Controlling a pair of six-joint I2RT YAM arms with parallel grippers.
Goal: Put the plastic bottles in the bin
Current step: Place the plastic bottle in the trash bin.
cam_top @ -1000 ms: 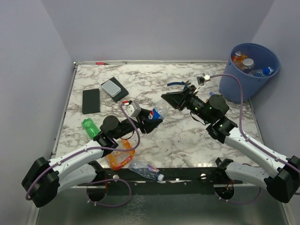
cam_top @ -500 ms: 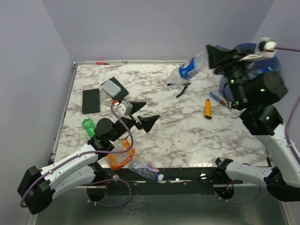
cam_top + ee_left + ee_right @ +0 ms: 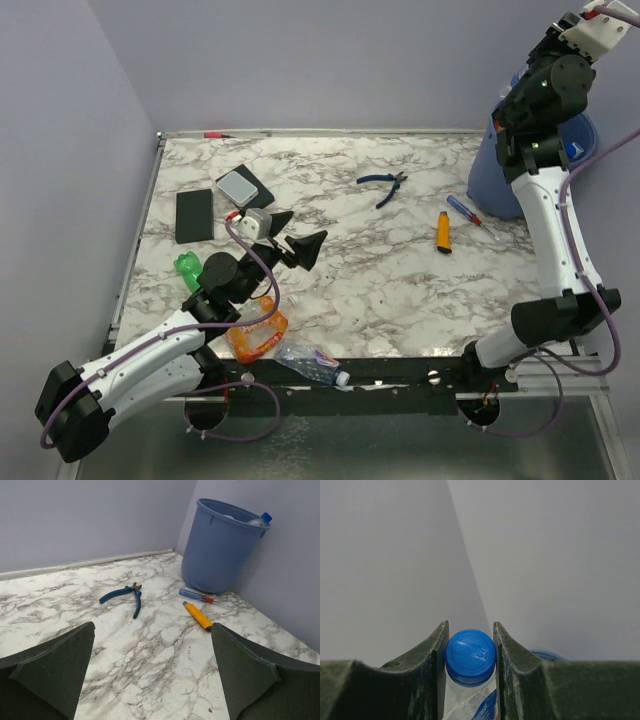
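Here, left fingers (image 3: 50, 675) wide, empty, right fingers (image 3: 415, 680) pinching blue-capped bottle (image 3: 470, 657), perhaps over bin (image 3: 215, 555)

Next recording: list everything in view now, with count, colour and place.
round blue plastic bin: one, far right corner
clear bottle inside bin: at least one, blue cap
green plastic bottle, orange-tinted bottle, crumpled clear bottle: one each, near left
blue-handled pliers: one, far centre
orange-handled tool: one, right of centre
blue-handled screwdriver: one, near bin
flat black slab: one, left
grey-topped black box: one, beside slab
marble table: one, white-grey
left hand: open, empty, well above table
right hand: raised, shut on blue-capped clear bottle
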